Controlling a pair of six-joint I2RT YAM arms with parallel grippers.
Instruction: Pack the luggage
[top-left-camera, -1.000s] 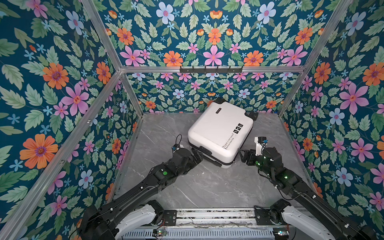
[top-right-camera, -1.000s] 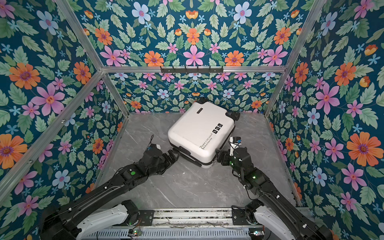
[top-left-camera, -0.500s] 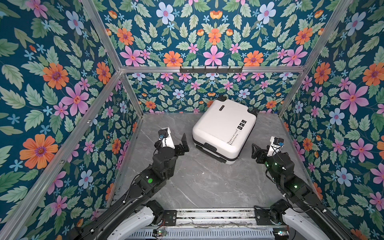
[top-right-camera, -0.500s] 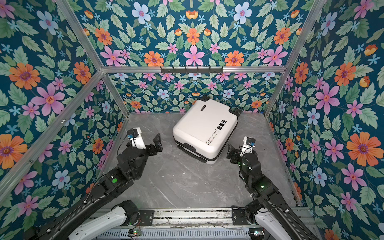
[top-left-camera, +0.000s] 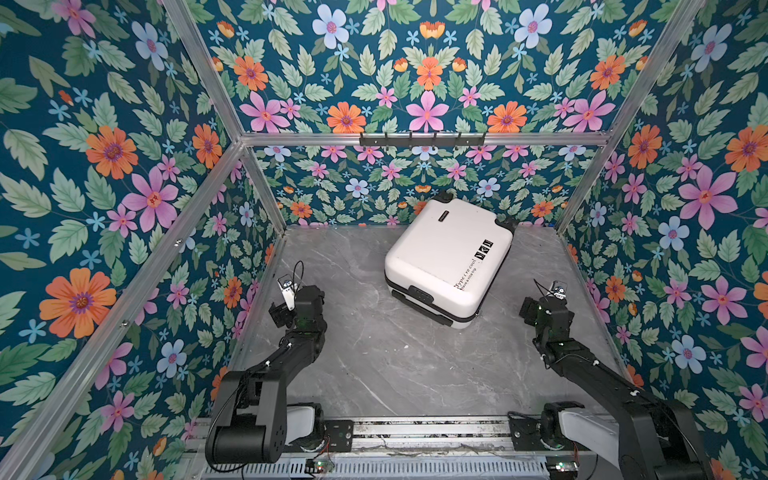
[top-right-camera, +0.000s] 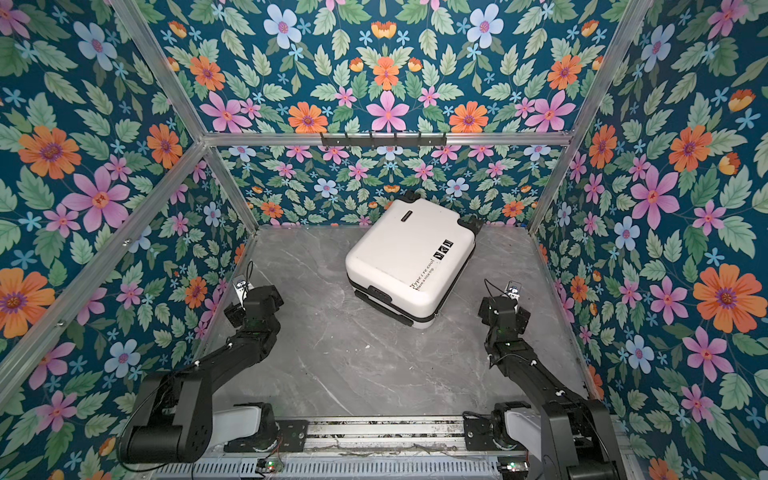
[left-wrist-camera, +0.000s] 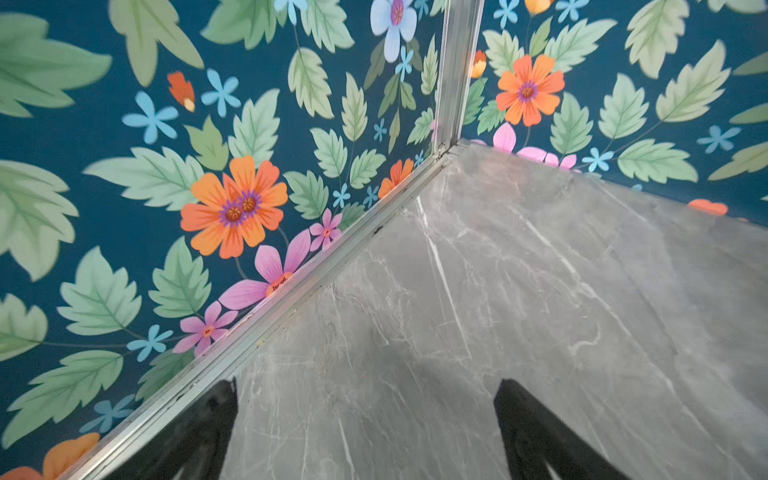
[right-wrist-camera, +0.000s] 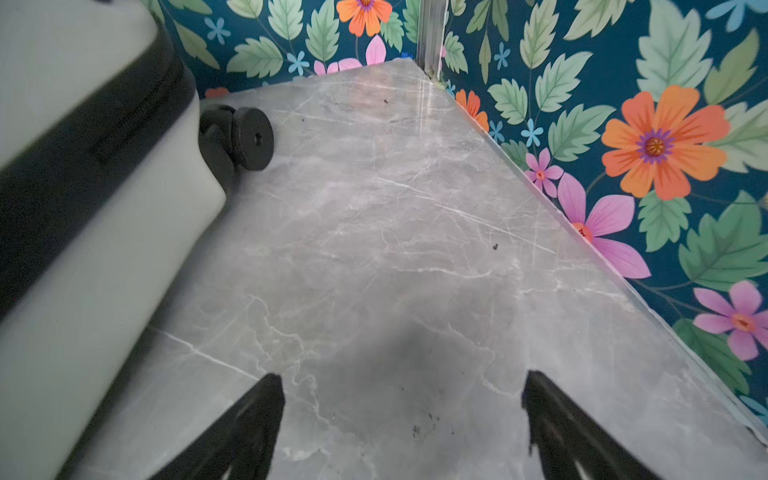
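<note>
**Operator:** Where is the suitcase?

**Spotter:** You have the suitcase (top-left-camera: 449, 257) lying flat and closed on the grey surface (top-left-camera: 374, 365). It sits in the far half, right of the middle. It is turned at an angle, so one far corner comes close to the back wall (top-left-camera: 374, 199). A near corner points toward your right arm.

**Operator:** How tight is it on the right?

**Spotter:** A strip of open surface runs between the suitcase and the right edge. A black wheel (right-wrist-camera: 249, 139) sticks out from the suitcase's corner into that strip. Your right gripper (right-wrist-camera: 403, 376) hangs over the strip near the right edge, aimed at the far right corner. Its fingers are spread wide with nothing between them. The suitcase is just beside it and not touching.

**Operator:** And the left?

**Spotter:** Your left gripper (left-wrist-camera: 365, 386) is close to the left edge and faces the far left corner. Its fingers are spread wide too, with only bare surface between them. It is well apart from the suitcase.

**Operator:** Where can I move?

**Spotter:** You have open surface across the near half between the two arms, and along the left side up to the far edge.
</note>
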